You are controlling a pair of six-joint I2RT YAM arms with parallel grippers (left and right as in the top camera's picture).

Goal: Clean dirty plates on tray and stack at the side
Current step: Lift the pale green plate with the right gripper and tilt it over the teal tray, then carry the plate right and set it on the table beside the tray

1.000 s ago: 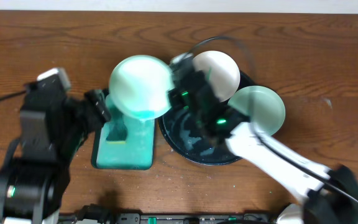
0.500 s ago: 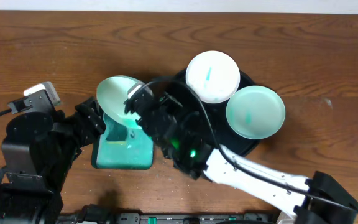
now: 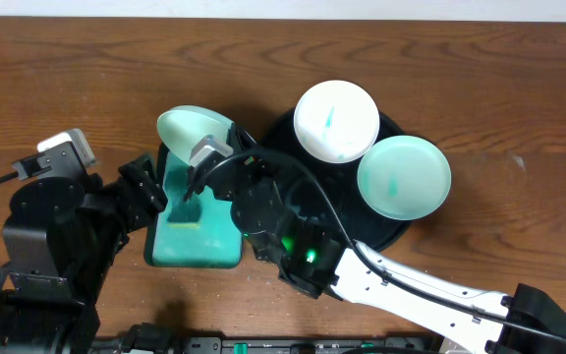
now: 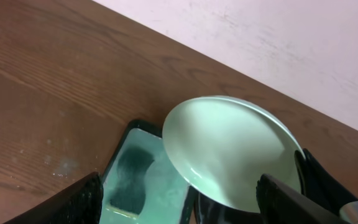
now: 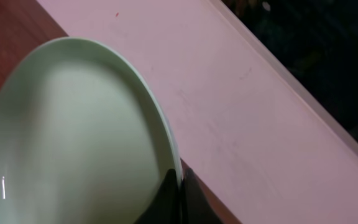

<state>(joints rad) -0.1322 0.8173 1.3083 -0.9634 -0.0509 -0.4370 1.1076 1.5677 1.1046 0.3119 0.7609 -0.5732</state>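
Right jaws: I see them pinching a tilted plate (image 3: 190,130) above the teal tray (image 3: 219,251).
Left jaws: spread, beside the teal tray.

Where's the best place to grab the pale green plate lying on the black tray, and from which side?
Pinch the pale green plate at its right edge, coming from the right. That edge seems to overhang the black tray's rim, so a finger could probably slip underneath.

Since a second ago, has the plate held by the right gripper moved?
Yes. The plate has shifted left and tilted: it overlapped the black tray's left rim, now it hangs over the teal tray's far end only.
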